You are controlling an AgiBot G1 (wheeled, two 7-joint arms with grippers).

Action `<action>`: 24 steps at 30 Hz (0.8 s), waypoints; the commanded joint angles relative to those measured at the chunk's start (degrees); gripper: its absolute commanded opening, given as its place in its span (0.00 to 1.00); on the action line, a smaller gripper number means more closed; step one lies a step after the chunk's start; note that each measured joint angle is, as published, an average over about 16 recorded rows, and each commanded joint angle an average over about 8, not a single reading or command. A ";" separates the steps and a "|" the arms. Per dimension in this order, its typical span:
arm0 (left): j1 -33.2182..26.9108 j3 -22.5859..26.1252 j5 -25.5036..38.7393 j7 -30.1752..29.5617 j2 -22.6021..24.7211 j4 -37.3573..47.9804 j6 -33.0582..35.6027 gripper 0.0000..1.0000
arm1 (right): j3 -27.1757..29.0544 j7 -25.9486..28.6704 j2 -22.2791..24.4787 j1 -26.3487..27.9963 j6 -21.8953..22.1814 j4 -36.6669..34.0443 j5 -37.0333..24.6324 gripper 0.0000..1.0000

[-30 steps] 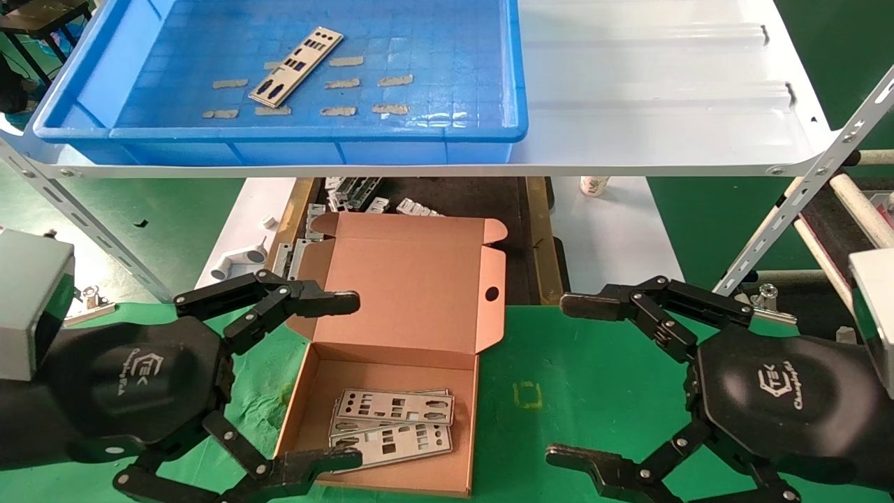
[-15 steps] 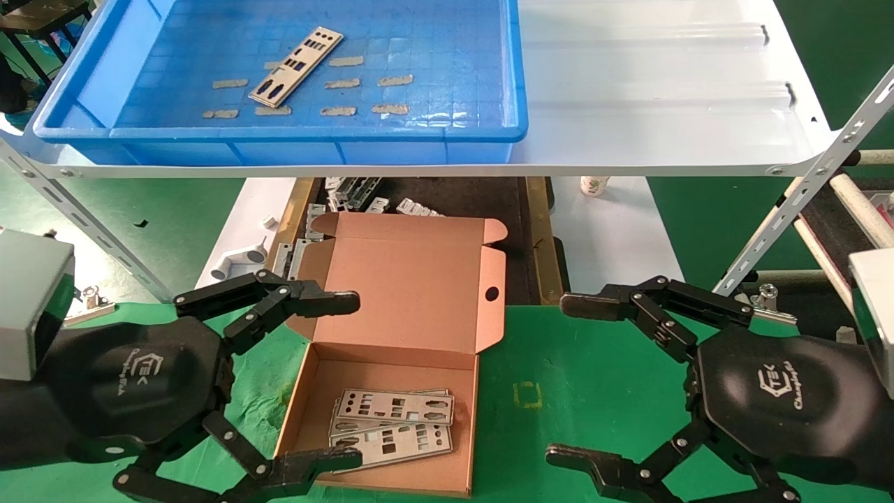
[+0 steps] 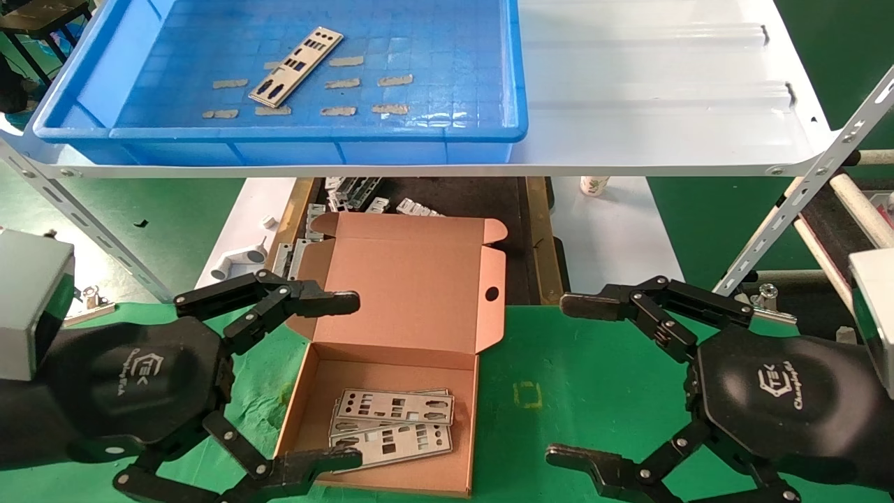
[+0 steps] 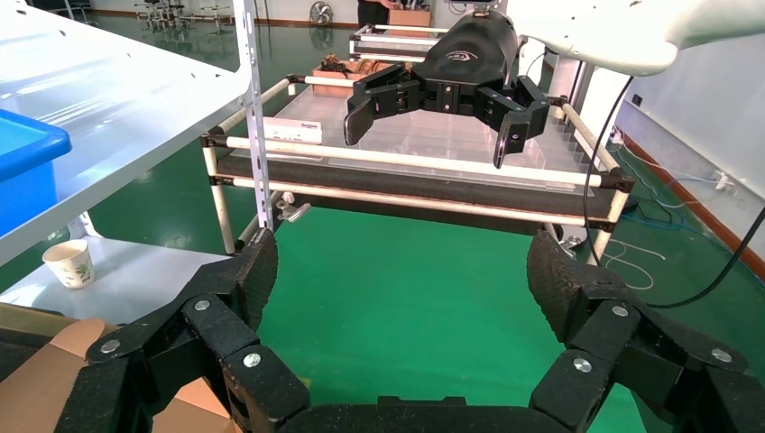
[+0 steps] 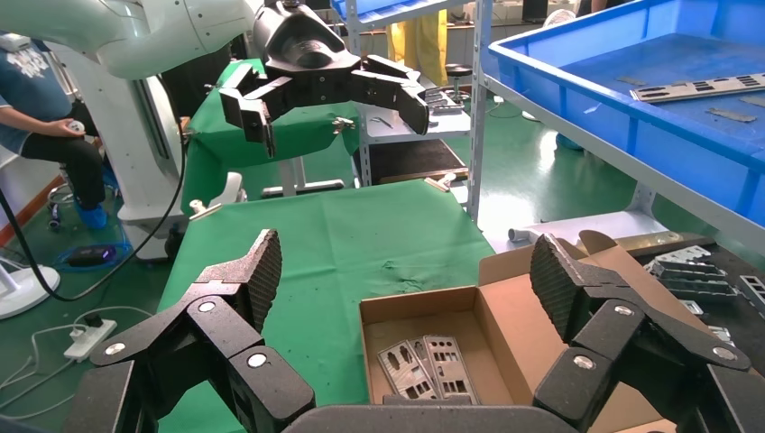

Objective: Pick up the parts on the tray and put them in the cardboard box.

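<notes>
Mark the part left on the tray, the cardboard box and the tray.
part (image 3: 297, 66), head view, plate's middle.
cardboard box (image 3: 412, 286), head view, open lid's inner face.
tray (image 3: 314, 130), head view, near rim.

Workshop bay around a glossy white shelf (image 3: 663, 77)

Below the white shelf a green cloth (image 3: 580, 391) covers the bench; beyond the cloth lies a dark recessed surface (image 3: 475, 195) scattered with small grey brackets (image 3: 349, 192). Just right of those, under the shelf's edge, stands a paper cup (image 3: 594, 185). Further right is a roller rack (image 4: 424, 171) (white tubes on black padding) over a shiny green floor (image 4: 397, 298).
</notes>
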 commanded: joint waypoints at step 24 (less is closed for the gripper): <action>0.00 0.00 0.00 0.00 0.00 0.00 0.00 1.00 | 0.00 0.00 0.00 0.00 0.00 0.00 0.00 1.00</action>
